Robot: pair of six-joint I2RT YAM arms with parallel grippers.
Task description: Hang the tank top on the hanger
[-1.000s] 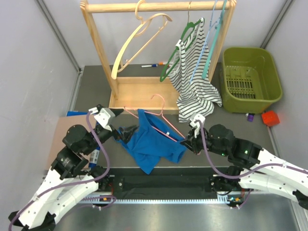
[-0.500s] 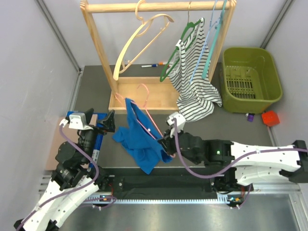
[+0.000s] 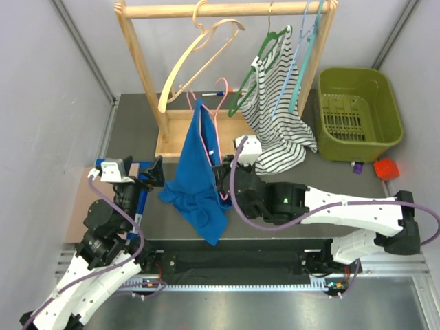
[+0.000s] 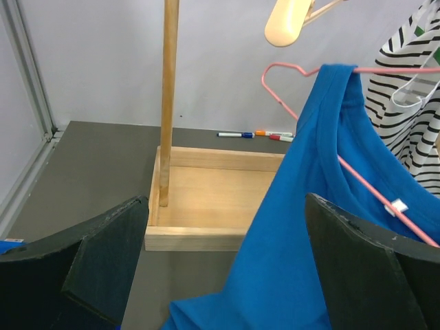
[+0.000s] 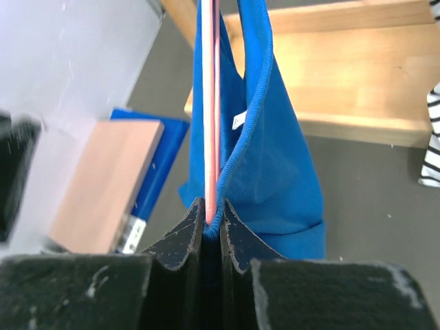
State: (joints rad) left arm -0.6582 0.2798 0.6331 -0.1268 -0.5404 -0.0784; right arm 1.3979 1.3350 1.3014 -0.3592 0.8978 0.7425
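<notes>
Overhead, both wrists: tank top (image 3: pixel 196 175) in common

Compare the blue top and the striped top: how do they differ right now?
The blue top is plain; the striped top is black and white. The blue top hangs on a pink hanger clamped in the right gripper, off the rail; the striped top hangs from the rail. Both are sleeveless and hanging.

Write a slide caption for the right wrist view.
Right pincer shut on the pink hanger, blue tank top draped on it, wooden rack base behind.
</notes>
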